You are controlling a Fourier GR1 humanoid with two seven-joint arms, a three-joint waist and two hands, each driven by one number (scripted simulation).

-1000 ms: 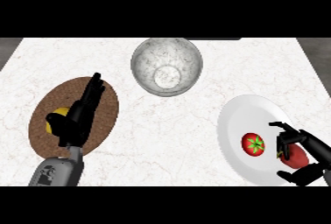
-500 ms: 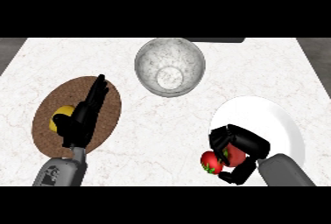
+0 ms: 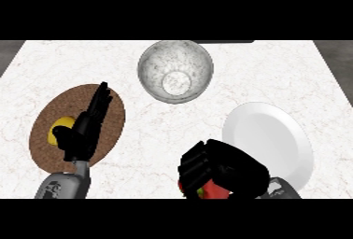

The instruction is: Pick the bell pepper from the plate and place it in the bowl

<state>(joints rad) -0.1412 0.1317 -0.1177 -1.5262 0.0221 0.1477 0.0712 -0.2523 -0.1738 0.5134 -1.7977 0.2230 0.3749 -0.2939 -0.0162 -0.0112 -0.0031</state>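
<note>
My right hand [image 3: 222,169] is at the bottom centre-right of the head view, fingers curled round the red bell pepper [image 3: 212,191], which peeks out red and green beneath the hand. The hand is off the white plate [image 3: 270,137], to its lower left; the plate lies bare. The marbled grey bowl [image 3: 175,70] stands at the back centre, well away from the hand. My left hand [image 3: 86,128] rests open, fingers straight and pointing away, over the brown plate.
A brown round plate [image 3: 116,116] lies at the left with a yellow object [image 3: 62,125] on it, partly hidden by my left hand. White marble counter [image 3: 158,130] spreads between the plates and the bowl.
My right hand closed on the bell pepper, lifted it off the white plate and carried it left and toward me. The left hand stayed put.
</note>
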